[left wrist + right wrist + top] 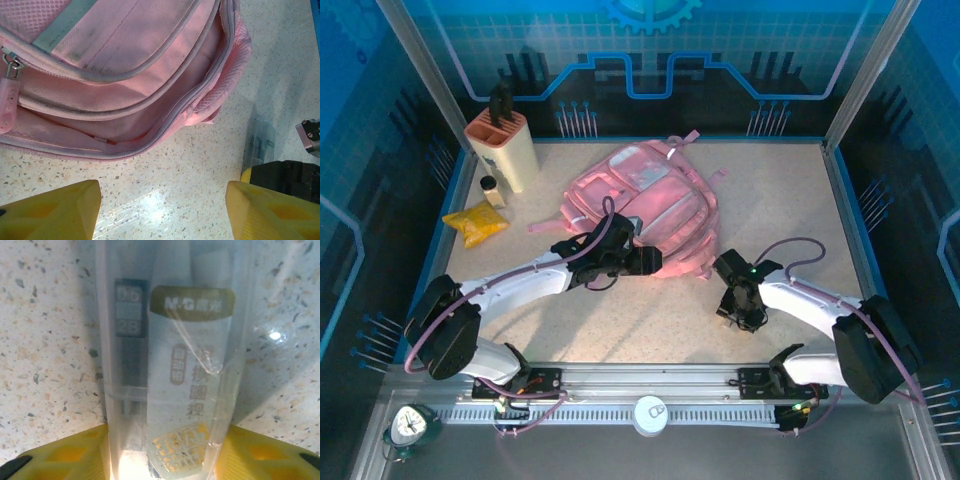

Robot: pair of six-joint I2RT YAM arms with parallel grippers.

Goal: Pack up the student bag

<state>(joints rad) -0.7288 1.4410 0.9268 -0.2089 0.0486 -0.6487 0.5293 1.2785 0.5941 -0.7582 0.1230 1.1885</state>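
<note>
R end effector (167, 452): I see its yellow moulded plastic fingers (65, 457) pressed on both sides of a flat clear plastic pack (170, 340) w/ a glossy printed label and a slim dark 2B lead box inside. Beneath it is the speckled stone-look worktop (45, 340).

L end effector (162, 195): yellow wedge fingers apart, nothing btwn them, over bare worktop just short of the large pink woven-fabric student bag (125, 60). The bag lies flat mid-worktop, zip mouth gaping toward this end effector. It has grey piping, a mesh side pocket and a translucent pink zip pull (9, 102).
</note>
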